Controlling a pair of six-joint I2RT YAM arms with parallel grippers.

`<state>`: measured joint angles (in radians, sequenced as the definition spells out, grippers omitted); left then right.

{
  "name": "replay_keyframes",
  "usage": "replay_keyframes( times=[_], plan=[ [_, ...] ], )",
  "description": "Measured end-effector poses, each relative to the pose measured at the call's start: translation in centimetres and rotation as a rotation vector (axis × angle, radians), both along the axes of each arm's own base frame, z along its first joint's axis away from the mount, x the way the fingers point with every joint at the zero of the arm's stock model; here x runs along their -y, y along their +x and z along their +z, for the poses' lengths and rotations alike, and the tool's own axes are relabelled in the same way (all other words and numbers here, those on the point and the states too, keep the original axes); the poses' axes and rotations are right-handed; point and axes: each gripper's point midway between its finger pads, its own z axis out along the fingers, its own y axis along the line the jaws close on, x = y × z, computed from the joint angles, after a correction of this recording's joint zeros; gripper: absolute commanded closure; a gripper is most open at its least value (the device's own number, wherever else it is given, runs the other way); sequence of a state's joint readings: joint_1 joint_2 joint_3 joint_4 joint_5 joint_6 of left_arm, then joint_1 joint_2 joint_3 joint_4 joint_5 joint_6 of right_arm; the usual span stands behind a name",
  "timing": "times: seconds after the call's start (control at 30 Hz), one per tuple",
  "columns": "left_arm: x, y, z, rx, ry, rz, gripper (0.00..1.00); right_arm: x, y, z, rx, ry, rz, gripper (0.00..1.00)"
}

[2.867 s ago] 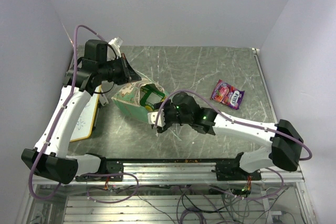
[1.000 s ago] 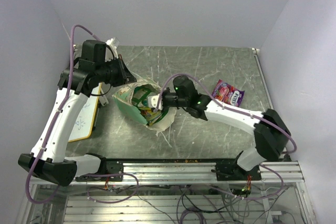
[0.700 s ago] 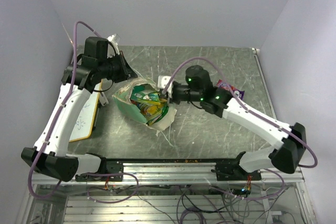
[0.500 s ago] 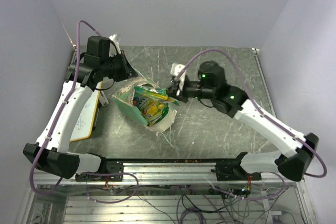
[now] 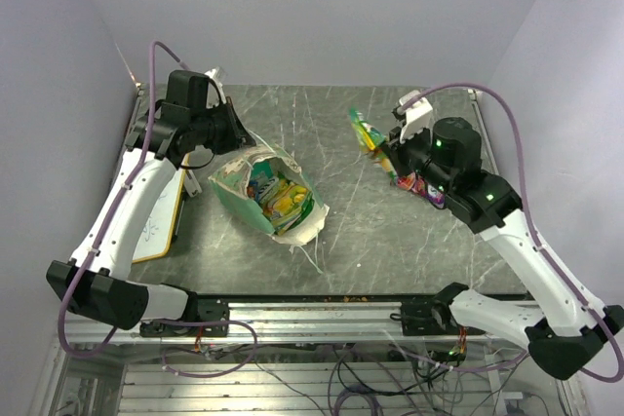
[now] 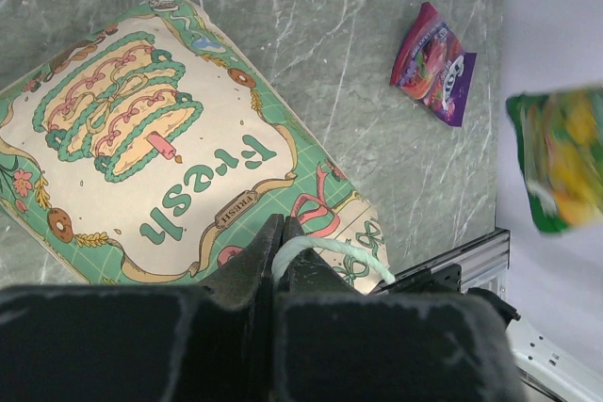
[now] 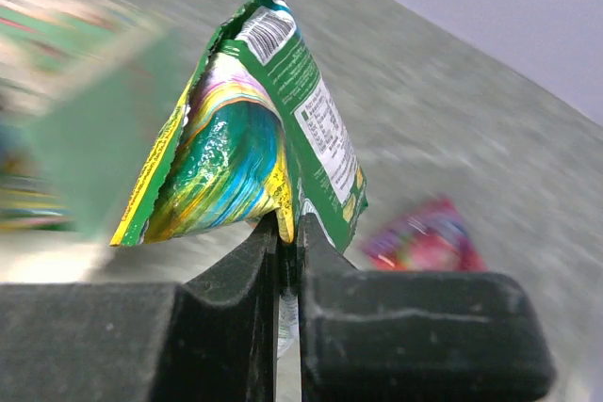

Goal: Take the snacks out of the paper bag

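The green paper bag (image 5: pixel 261 196) lies on its side left of centre, its mouth facing the near right with several snacks (image 5: pixel 276 193) showing inside. Its printed side (image 6: pixel 151 152) fills much of the left wrist view. My left gripper (image 6: pixel 280 225) is shut on the bag's white string handle (image 6: pixel 330 249) at the bag's far left. My right gripper (image 7: pixel 287 223) is shut on a green-and-white snack packet (image 7: pixel 245 124), held in the air (image 5: pixel 367 131) right of the bag. A magenta-purple snack (image 5: pixel 426 185) lies on the table at the right, partly under the right wrist.
A yellow-framed whiteboard (image 5: pixel 161 216) lies along the table's left edge under the left arm. The grey marbled table top (image 5: pixel 361 231) ends at a metal rail (image 5: pixel 351 309) along the near side. Pale walls close in the left, back and right.
My right gripper has drawn the green-and-white packet out of the bag's mouth and carried it up and to the right, over by the magenta packet. The left gripper stays shut on the handle.
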<state>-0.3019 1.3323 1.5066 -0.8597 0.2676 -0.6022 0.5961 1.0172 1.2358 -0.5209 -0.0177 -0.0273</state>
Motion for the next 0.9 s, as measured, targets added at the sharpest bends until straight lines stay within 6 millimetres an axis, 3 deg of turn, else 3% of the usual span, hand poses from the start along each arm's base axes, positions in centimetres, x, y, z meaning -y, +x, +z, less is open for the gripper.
replay_keyframes(
  times=[0.13,0.23,0.37,0.47,0.7,0.9],
  plan=[
    [0.0,-0.6,-0.1,-0.002,-0.005,-0.007,0.93,6.9,4.0,-6.1,0.015,-0.348,-0.233,1.0],
    [0.1,-1.0,0.1,0.003,-0.013,-0.017,0.93,13.0,6.5,-12.1,-0.091,-0.585,-0.353,1.0],
    [0.5,-1.3,0.4,0.011,-0.015,-0.038,0.93,17.9,7.3,-17.4,-0.19,-0.796,-0.397,1.0],
    [0.8,-1.6,0.4,0.015,-0.011,-0.053,0.93,18.4,7.9,-18.8,-0.186,-0.875,-0.363,1.0],
    [1.0,-1.8,0.3,0.018,-0.001,-0.07,0.93,18.0,10.5,-20.3,-0.109,-0.927,-0.331,1.0],
    [1.0,-1.8,0.2,0.016,0.0,-0.07,0.93,17.6,9.6,-25.6,-0.172,-0.932,-0.243,1.0]
  ],
)
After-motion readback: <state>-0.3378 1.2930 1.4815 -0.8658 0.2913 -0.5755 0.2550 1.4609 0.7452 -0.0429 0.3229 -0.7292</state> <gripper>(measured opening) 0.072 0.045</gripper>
